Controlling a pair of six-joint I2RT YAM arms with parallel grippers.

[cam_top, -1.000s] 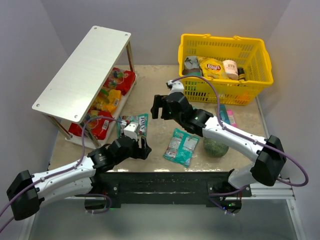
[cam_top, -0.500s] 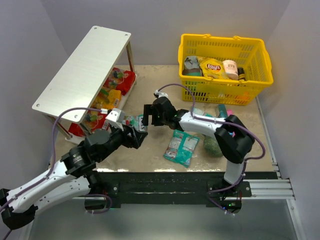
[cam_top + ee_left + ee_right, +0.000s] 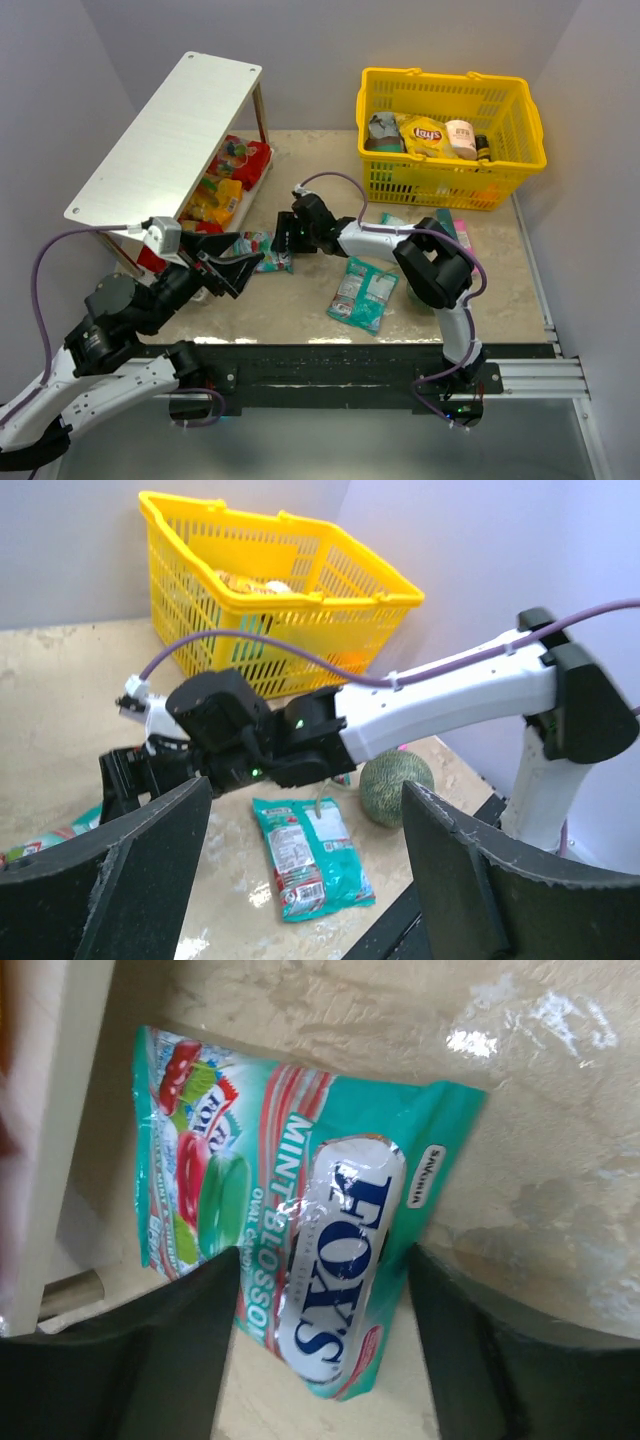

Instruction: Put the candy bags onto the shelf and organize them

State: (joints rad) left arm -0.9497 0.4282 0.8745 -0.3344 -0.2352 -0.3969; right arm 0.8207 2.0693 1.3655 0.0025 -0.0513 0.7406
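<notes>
Candy bag [image 3: 362, 292]: teal, lying flat on the counter [image 3: 300, 165] near the front edge at centre, apart from both my pincers.
Green ball [image 3: 395, 785]: on the counter just right of that bag.
Left pincer [image 3: 232, 270]: held off the counter left of centre and pointing right. It is released, with the fingers wide apart and nothing between them.
FOX'S mint bag [image 3: 300, 1210]: flat on the counter, label up, just off the near right corner of the shelf, between my two pincers.
Right pincer [image 3: 322, 1252]: hangs over the FOX'S mint bag with its fingers spread to either side of the white label, not clenched on it. I cannot tell whether they touch the plastic.
Small teal bag [image 3: 390, 220]: on the counter in front of the basket, partly hidden by my right arm.
Shelf [image 3: 170, 140]: far left, set at a slant. Red and yellow-orange bags [image 3: 215, 195] lie on its lower tier.
Basket [image 3: 440, 75]: yellow, far right, with a Lay's bag [image 3: 425, 130] inside among other items.
</notes>
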